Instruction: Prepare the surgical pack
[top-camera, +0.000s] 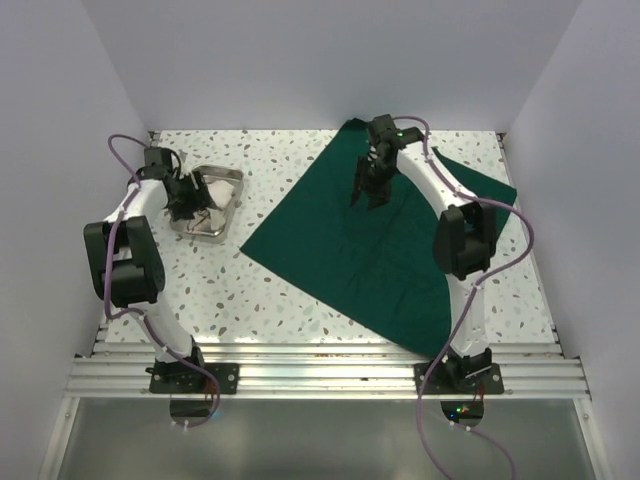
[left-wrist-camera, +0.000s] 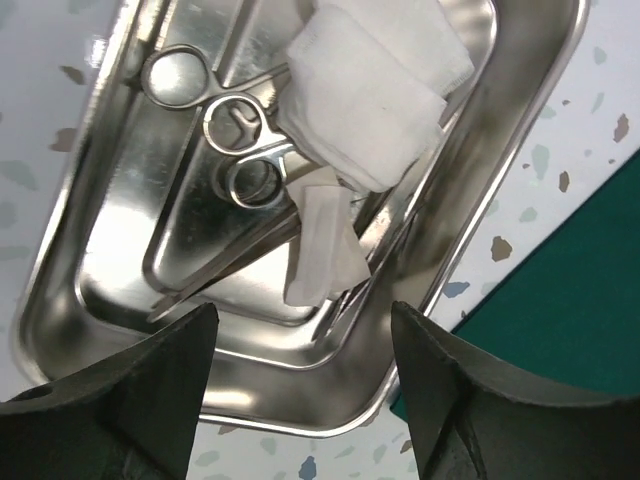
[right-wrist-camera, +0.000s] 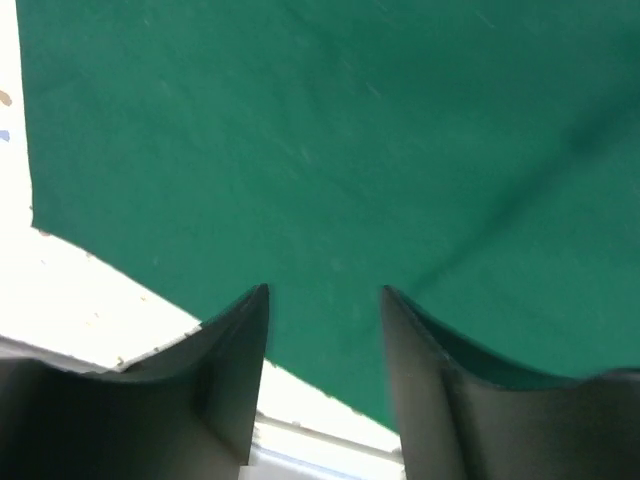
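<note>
The speckled tabletop (top-camera: 260, 300) carries everything. On it the surgical pack (top-camera: 350, 250) lies spread as a wide dark green sheet, set diamond-wise from upper centre to lower right of the overhead view, with a flap turned over at its upper right corner. The metal tray (left-wrist-camera: 300, 405) sits at upper left, just beside the sheet's left point. In the tray are folded white gauze (left-wrist-camera: 370, 90) and, partly under it, ring-handled instruments (left-wrist-camera: 240, 150).

Your left fingers (top-camera: 190, 205) hang over the tray, spread wide and empty. Your right fingers (top-camera: 365, 190) hover above the sheet's upper part, apart, holding nothing.

This looks like the loading step: tray contents onto the drape. Next, bring the left fingers down squarely over one item, close on it alone, and keep the right arm off the sheet's centre.
</note>
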